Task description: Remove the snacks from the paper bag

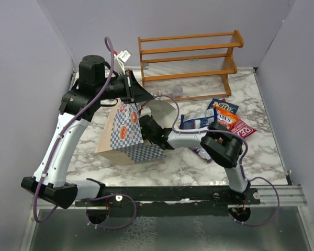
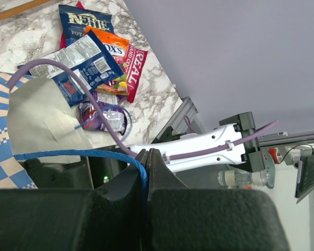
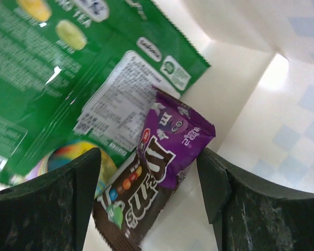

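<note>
Right gripper (image 3: 146, 180) inside paper bag (image 1: 126, 141), jaws wide with purple packet (image 3: 175, 141) and brown packet (image 3: 128, 201) between them, green packet (image 3: 68, 78) at 10 o'clock. Left gripper (image 2: 148, 157) pinched tight on bag's blue cord handle (image 2: 78, 153). More packets (image 1: 225, 117) on table (image 1: 167, 167) at bag's 3 o'clock.

You're looking at a white marble-patterned table (image 1: 272, 157) with grey veins, boxed in by plain pale lilac-grey walls (image 1: 199, 18) on the left, far and right sides. An orange-brown wooden rack (image 1: 186, 75) stands at the table's far edge, by the back wall. A metal rail (image 1: 282, 194) runs along the near edge. The light is soft and even.
</note>
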{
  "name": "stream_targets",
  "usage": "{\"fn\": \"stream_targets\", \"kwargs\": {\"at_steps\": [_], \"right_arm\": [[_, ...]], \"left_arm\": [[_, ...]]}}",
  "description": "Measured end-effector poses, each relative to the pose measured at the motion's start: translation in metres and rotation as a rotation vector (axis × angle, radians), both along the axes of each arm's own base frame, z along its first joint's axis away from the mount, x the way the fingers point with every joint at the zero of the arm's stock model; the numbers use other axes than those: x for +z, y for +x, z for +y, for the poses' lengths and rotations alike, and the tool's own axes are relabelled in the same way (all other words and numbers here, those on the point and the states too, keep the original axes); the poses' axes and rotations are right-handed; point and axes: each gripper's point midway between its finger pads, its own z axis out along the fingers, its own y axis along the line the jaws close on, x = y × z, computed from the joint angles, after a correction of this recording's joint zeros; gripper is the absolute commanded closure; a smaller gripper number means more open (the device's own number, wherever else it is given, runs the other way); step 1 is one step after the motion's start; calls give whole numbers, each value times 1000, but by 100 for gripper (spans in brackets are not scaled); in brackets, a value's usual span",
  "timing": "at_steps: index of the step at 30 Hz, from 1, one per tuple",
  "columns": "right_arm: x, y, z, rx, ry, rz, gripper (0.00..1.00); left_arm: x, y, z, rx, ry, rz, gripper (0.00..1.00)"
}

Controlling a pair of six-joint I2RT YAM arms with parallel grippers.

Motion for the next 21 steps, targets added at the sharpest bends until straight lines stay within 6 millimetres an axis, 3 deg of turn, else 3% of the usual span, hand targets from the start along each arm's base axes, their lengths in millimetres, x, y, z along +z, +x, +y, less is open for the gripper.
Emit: {"fn": "stream_targets", "kwargs": {"at_steps": [6, 12, 18, 21], "right_arm": [[-16, 12, 17, -21, 8, 7, 58], [-9, 12, 29, 7, 43, 11, 75], [-2, 7, 36, 43, 70, 21, 80], [10, 2, 29, 56, 80, 14, 80]], "left_arm": [[-4, 3, -3, -4, 5, 11, 100], [-4, 4, -3, -6, 14, 17, 100], [-7, 7, 0, 14, 33, 13, 100], [-11, 11, 4, 54, 63, 6, 100]]}}
